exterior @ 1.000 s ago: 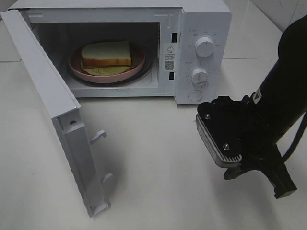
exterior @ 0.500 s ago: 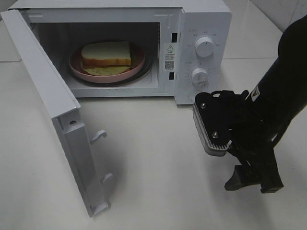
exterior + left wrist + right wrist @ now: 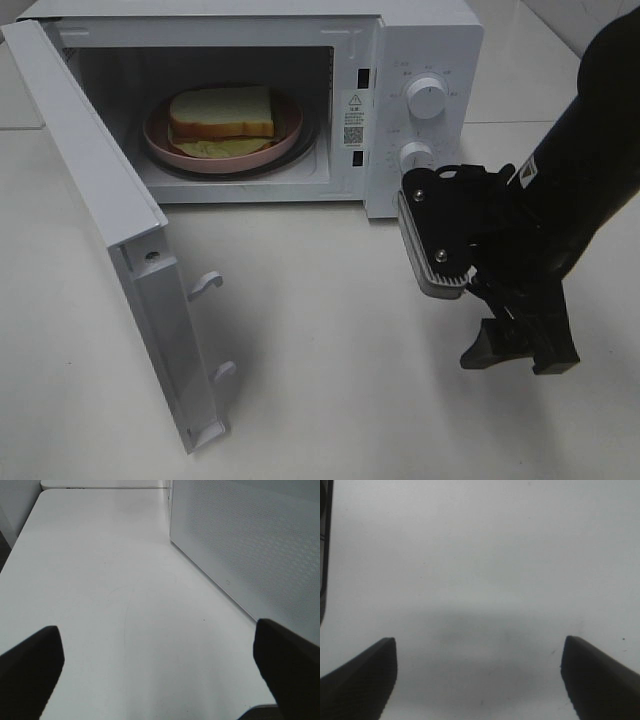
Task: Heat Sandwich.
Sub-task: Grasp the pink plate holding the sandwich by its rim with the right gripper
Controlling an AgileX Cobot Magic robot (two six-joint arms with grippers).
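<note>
The sandwich (image 3: 222, 112), white bread over a pale green filling, lies on a pink plate (image 3: 291, 130) inside the white microwave (image 3: 430, 40). The microwave door (image 3: 100, 200) stands swung wide to the left. My right gripper (image 3: 520, 352) hangs over the table in front of the microwave's control panel, pointing down. In the right wrist view the right gripper (image 3: 477, 645) is open with only bare table between the fingers. My left gripper (image 3: 157, 630) is open too, above bare table; it is out of the exterior high view.
Two dials (image 3: 428, 98) sit on the control panel just behind my right arm. The open door's latch hooks (image 3: 205, 285) stick out toward the middle of the table. A white dotted microwave panel (image 3: 250, 545) stands beside my left gripper.
My right gripper has stayed open. Its arm has swung a little left and back toward the control panel. The sandwich, plate and door have not moved.
</note>
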